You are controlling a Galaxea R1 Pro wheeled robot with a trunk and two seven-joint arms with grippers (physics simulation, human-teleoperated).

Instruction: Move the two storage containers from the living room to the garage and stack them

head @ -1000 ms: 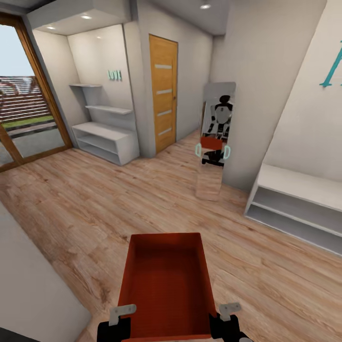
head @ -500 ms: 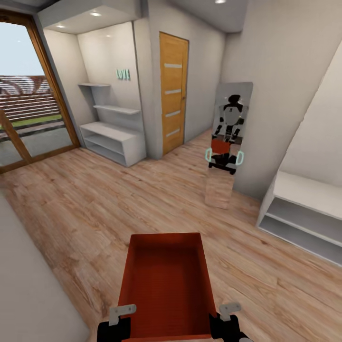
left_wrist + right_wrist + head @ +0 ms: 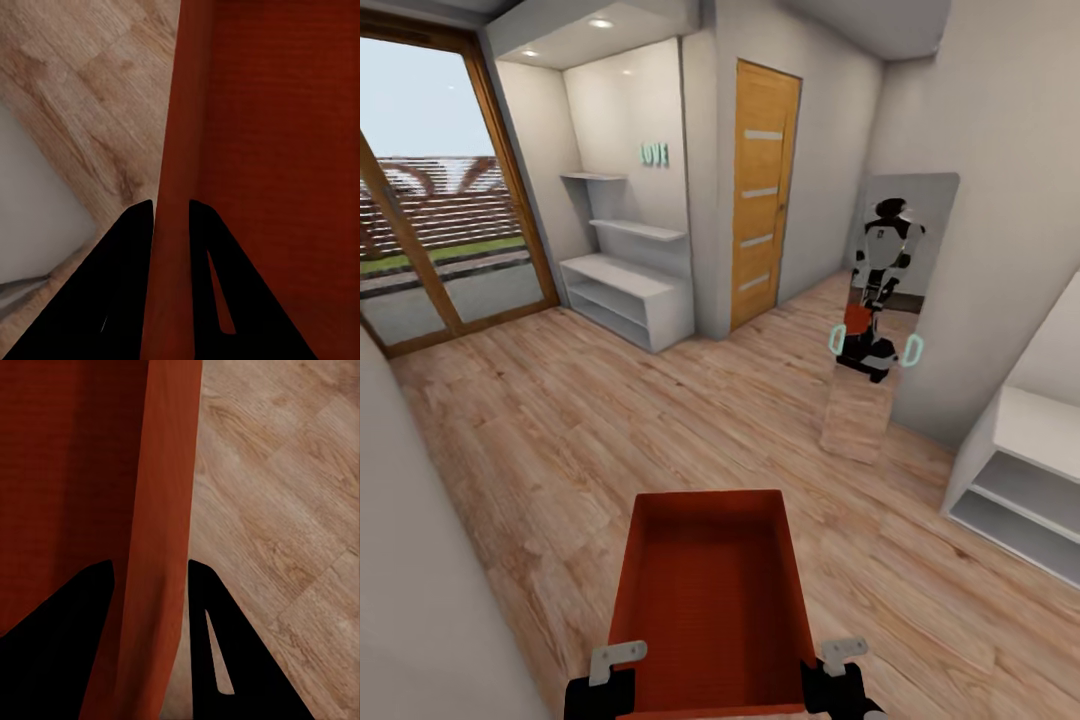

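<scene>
An orange-red storage container [image 3: 708,600] rides in front of me, held off the light wood-plank flooring, open top up and empty inside. My left gripper [image 3: 612,668] is shut on its left wall, and the black fingers [image 3: 127,262] straddle that wall [image 3: 174,187] in the left wrist view. My right gripper [image 3: 838,662] is shut on the right wall; its fingers [image 3: 206,630] pinch the rim [image 3: 161,510] in the right wrist view. The second container is out of view.
A leaning mirror [image 3: 880,310] at the right reflects me with the bin. A wooden door [image 3: 763,190] is ahead, white shelves [image 3: 628,285] to its left, glass doors [image 3: 430,250] at far left, a white bench shelf [image 3: 1025,470] at right, and a wall corner [image 3: 420,580] close at left.
The whole view has swung left: door, mirror and shelves have shifted right in the picture. The container and both grippers keep the same place in view.
</scene>
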